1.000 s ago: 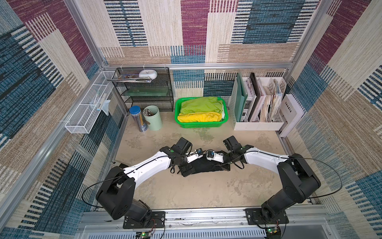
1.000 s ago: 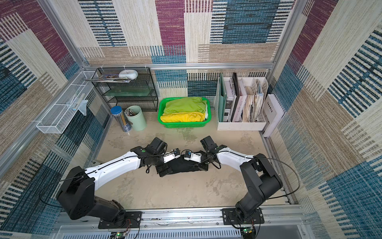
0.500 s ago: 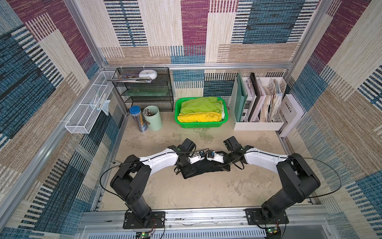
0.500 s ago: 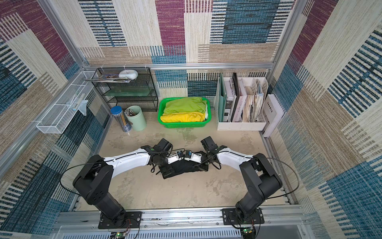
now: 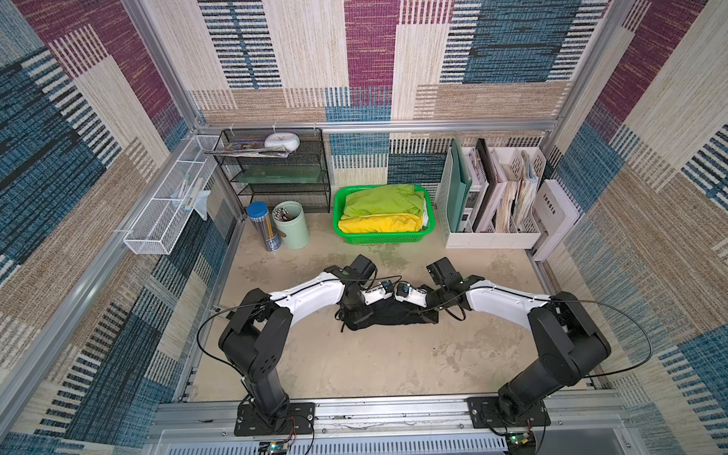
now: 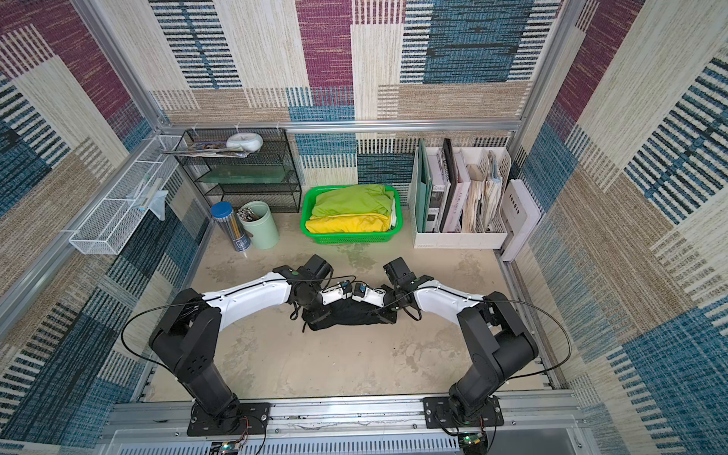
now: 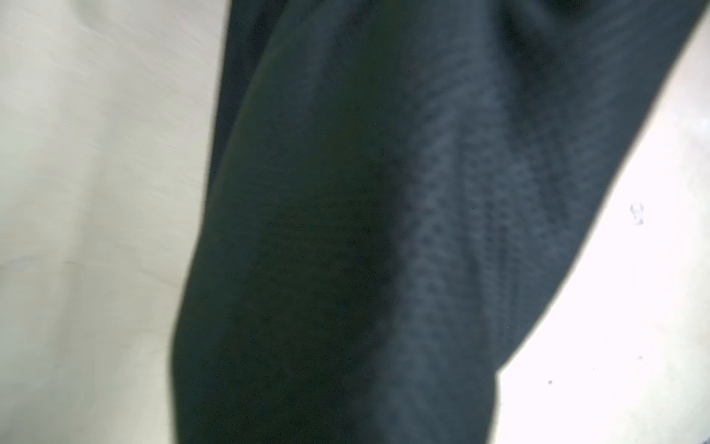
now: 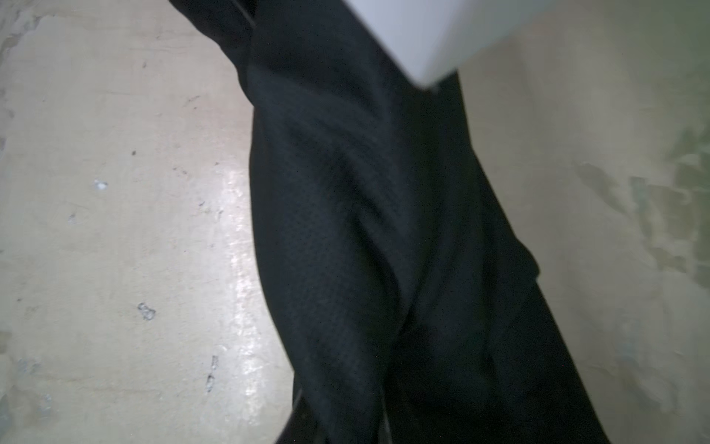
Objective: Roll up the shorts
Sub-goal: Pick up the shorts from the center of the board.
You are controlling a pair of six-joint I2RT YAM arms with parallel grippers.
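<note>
The black shorts [image 5: 388, 317] [image 6: 346, 317] lie bunched in a long, low bundle in the middle of the table. My left gripper [image 5: 356, 315] is pressed down on their left end, its jaws hidden in both top views. Dark mesh fabric [image 7: 384, 230] fills the left wrist view, and no fingers show there. My right gripper [image 5: 427, 314] sits at the right end of the bundle. In the right wrist view the shorts [image 8: 365, 230] run straight down into its narrow jaws, so it is shut on the fabric.
At the back stands a green basket [image 5: 382, 237] holding lime-green and yellow cloths. To its left are a mint cup [image 5: 291, 226], a blue-lidded tube [image 5: 264, 228] and a black mesh shelf [image 5: 275, 173]. White file holders [image 5: 492, 205] stand back right. A wire basket [image 5: 169, 214] hangs on the left wall.
My left arm has drawn its elbow in and up, and its gripper has shifted right and down onto the left end of the shorts. The right arm has stayed still.
</note>
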